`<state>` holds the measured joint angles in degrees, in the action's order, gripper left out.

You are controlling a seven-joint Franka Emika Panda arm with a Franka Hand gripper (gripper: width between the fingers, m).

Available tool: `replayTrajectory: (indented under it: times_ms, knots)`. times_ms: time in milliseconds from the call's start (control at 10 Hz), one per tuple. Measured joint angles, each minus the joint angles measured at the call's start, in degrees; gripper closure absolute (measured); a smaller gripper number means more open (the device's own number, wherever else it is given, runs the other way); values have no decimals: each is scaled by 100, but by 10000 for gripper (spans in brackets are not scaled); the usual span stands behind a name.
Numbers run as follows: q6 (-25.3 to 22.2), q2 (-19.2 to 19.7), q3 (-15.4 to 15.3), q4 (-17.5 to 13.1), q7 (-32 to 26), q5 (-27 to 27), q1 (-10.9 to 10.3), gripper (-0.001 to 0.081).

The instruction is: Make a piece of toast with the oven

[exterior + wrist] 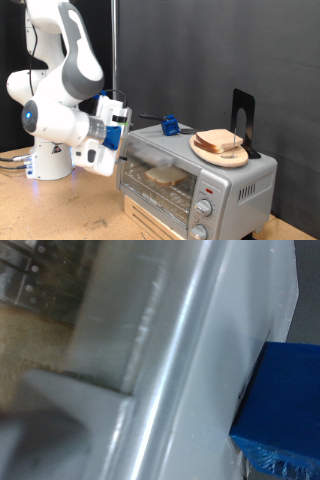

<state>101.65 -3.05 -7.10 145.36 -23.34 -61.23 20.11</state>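
The silver toaster oven (240,178) stands at the exterior view's lower right, its glass door shut or nearly shut. One slice of bread (165,175) lies inside on the rack, seen through the glass. Further slices (220,141) lie on a round wooden plate (201,150) on the oven's top. My gripper (121,140) is at the oven's upper corner on the exterior view's left, close against the door's top edge. The wrist view shows the oven's silver metal (170,330) very close and blurred, with the door's grey handle at the lower left. Nothing shows between the fingers.
A small blue object (170,126) sits on the oven's top next to my gripper; it also shows in the wrist view (285,405). A black stand (243,115) rises behind the plate. Round knobs (204,208) are on the oven's front. The oven rests on a wooden box (150,215).
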Motion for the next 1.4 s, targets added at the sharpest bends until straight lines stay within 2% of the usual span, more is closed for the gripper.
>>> replayTrajectory:
  times_ms: [400,600,900,1000,1200,1400]
  knots:
    - [320,-186,-41,198,81,-386,-15,-2]
    - [322,-340,101,292,82,-357,136,-2]
    - [-125,-537,436,313,81,-56,462,-2]
    - [-113,-529,409,314,81,-56,460,-2]
    - [-688,-355,477,120,21,90,482,-2]
    - [-824,117,576,-392,271,-48,531,-2]
